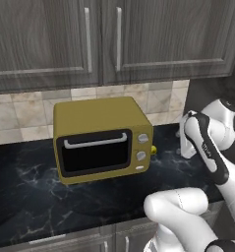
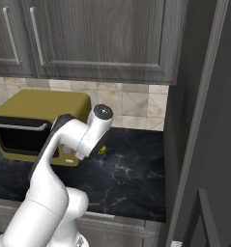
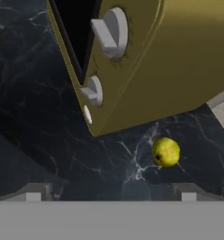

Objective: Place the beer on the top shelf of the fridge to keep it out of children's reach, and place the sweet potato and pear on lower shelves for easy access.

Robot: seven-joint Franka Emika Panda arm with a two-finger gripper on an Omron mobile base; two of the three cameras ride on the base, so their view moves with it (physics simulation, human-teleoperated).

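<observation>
The pear (image 3: pixel 166 152), small and yellow-green, lies on the black marble counter just off the right side of the yellow toaster oven (image 3: pixel 146 56). The base views also show the pear (image 1: pixel 153 149) (image 2: pixel 102 150) beside that oven. My gripper (image 3: pixel 111 196) hovers above the counter short of the pear, open, its fingertips (image 3: pixel 33 194) wide apart with nothing between them. From the left base the gripper (image 1: pixel 182 146) hangs to the right of the pear. The fridge (image 2: pixel 204 125) is a tall grey body at the right; its shelves are hidden. The beer and the sweet potato are out of view.
The toaster oven (image 1: pixel 102 140) stands on the counter (image 1: pixel 30 192) against the tiled wall, with dark wood-grain cabinets (image 1: pixel 89 39) overhead. My own arm (image 2: pixel 64 144) covers part of the oven in the right base view. Bare counter (image 2: pixel 131 169) lies between oven and fridge.
</observation>
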